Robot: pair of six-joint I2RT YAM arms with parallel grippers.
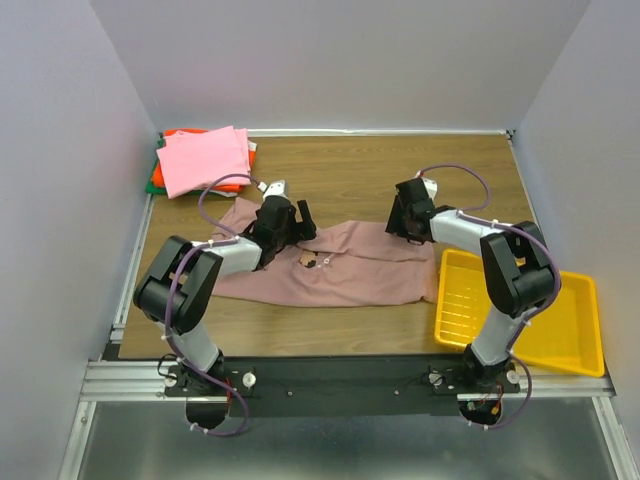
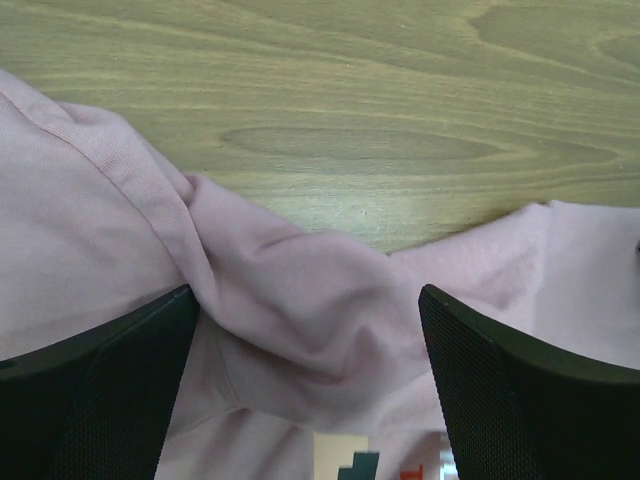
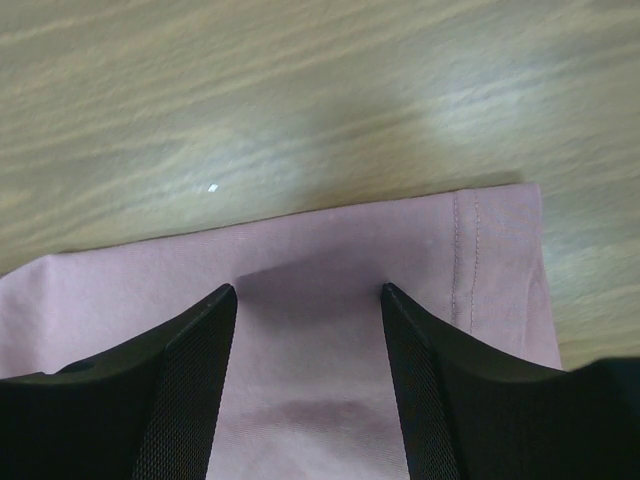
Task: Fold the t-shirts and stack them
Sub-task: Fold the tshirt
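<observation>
Left gripper (image 2: 308, 300) hangs with its fingers spread wide over a bunched ridge of the mauve-pink t-shirt (image 1: 350, 268). The right gripper (image 3: 308, 295) is likewise spread, straddling the flat hemmed edge of the same shirt. Neither pinches anything yet.

The shirt lies unfolded across the middle of the table (image 1: 360, 170), its left end reaching right up to the folded stack (image 1: 203, 160) in the far left corner.

I judge the step to be taking hold of the far edge for a fold. The 2 grippers should close at matched points and lift evenly, so the crease runs straight.

I cannot tell whether the fingertips touch the cloth. The print (image 2: 345, 468) is cut off in the left wrist view, and the lower shirts of the stack are mostly covered.
</observation>
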